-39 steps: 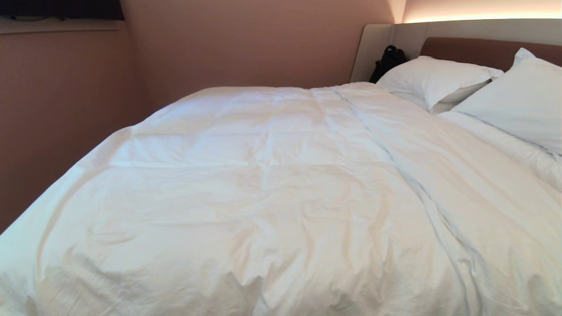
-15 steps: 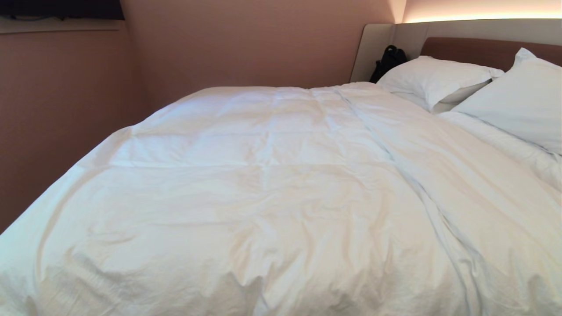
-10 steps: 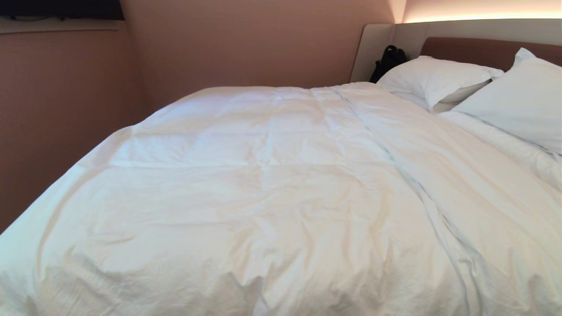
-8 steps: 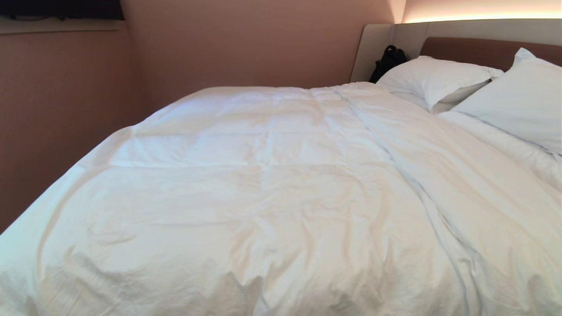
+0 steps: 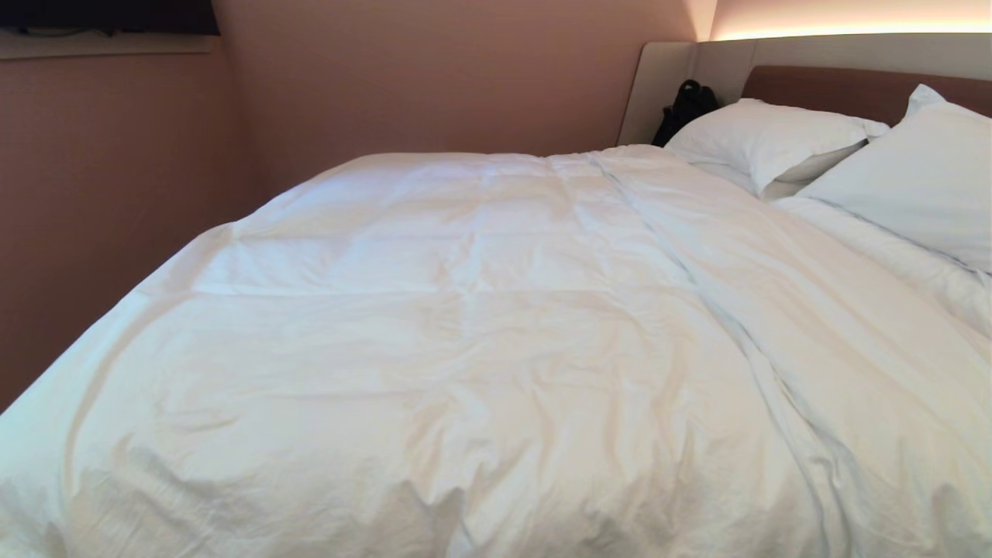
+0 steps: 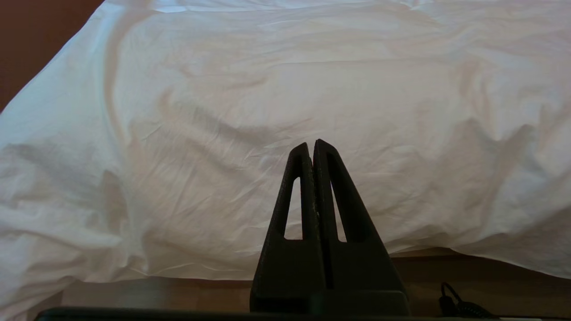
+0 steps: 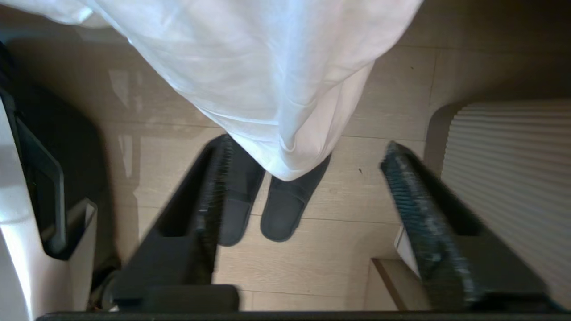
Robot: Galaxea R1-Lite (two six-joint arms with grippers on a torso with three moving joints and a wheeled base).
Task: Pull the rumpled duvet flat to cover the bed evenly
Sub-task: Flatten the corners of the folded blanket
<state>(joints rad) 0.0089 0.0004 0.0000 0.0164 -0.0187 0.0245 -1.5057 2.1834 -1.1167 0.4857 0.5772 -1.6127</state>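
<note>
The white duvet point(image 5: 496, 349) lies spread over the bed point(image 5: 852, 81), lightly creased, with a long fold running down its right side. Neither arm shows in the head view. In the left wrist view my left gripper point(image 6: 311, 145) is shut on nothing and points at the duvet's point(image 6: 267, 89) hanging near side edge, apart from it. My right gripper point(image 7: 307, 146) is open beside the bed. A corner of the duvet point(image 7: 276, 89) hangs free between its spread fingers point(image 7: 214, 187), and neither finger grips it.
Two white pillows point(image 5: 767, 139) point(image 5: 922, 178) lean on the headboard, and a black bag point(image 5: 686, 105) sits behind them. A pink wall runs along the bed's left side. Dark slippers point(image 7: 285, 209) lie on the wood floor under the corner, next to a ribbed cabinet point(image 7: 508, 178).
In the head view the creases at the duvet's near right have settled slightly. Nothing else differs.
</note>
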